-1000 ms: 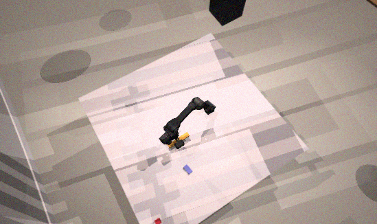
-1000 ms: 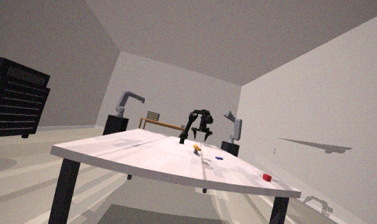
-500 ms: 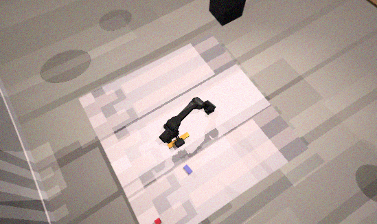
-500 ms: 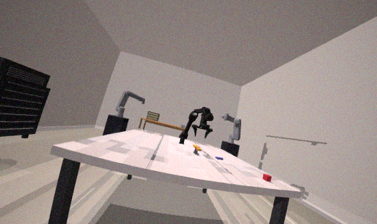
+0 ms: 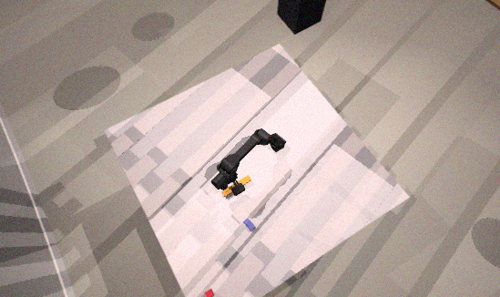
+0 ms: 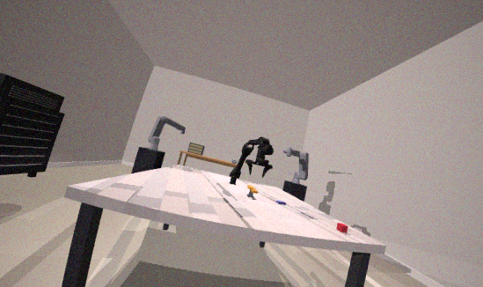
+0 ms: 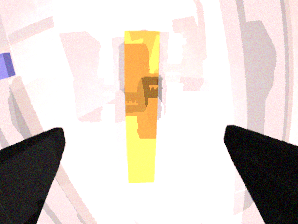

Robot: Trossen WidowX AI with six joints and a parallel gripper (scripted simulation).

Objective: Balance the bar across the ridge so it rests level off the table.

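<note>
The orange-yellow bar (image 5: 245, 180) (image 6: 252, 189) (image 7: 141, 160) lies across the top of the small grey ridge (image 6: 251, 195), above the table. In the wrist view the bar runs up and down the middle and hides the ridge. It is seen nearly end-on in the exterior view, so whether it is exactly level cannot be told. My gripper (image 6: 258, 175) (image 7: 147, 135) is wide open and empty. It hangs above the bar, with one finger out to each side and a wide gap between each finger and the bar.
A blue block (image 5: 250, 224) (image 6: 281, 202) (image 7: 6, 66) lies on the white table (image 5: 314, 105) (image 6: 132, 204), to one side of the bar. A red block (image 5: 209, 293) (image 6: 342, 227) sits farther off near the table's edge.
</note>
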